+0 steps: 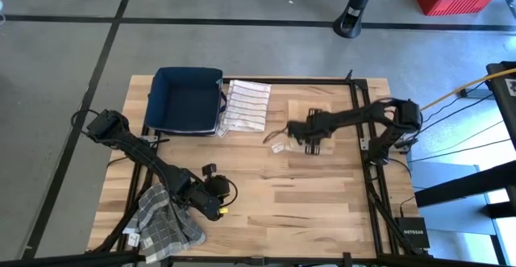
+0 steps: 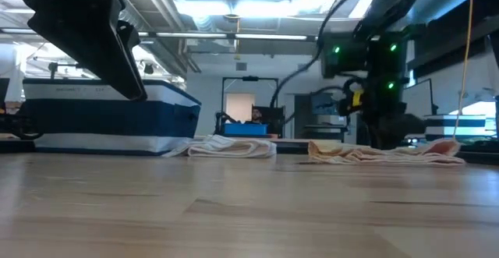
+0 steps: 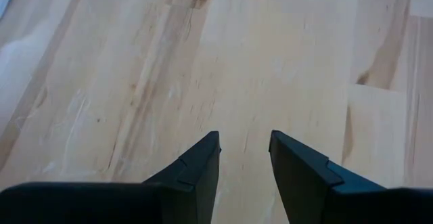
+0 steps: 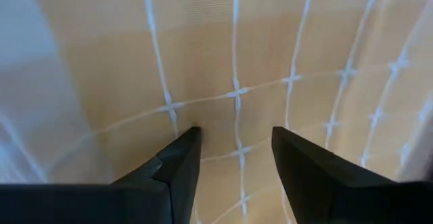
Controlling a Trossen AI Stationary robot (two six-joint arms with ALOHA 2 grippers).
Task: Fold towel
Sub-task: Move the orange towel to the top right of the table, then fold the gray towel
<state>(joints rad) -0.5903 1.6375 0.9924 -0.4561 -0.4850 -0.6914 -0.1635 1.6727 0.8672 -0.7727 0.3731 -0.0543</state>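
So the wooden worktop (image 1: 322, 194) is the big thing here, with a dark blue bin (image 1: 187, 99) at the far side and a white striped towel (image 1: 246, 106) lying just beside it. A grey checked towel (image 1: 165, 223) is bunched at the near left corner. The tan towel (image 1: 310, 114) with pale grid lines lies flat toward the right. My right gripper (image 4: 233, 146) sits down over it, jaws spread. My left gripper (image 3: 243, 153) hovers over bare wood, jaws parted, holding nothing

The only readable text is "NETGEAR", on a black box (image 1: 412, 234) beside the table.
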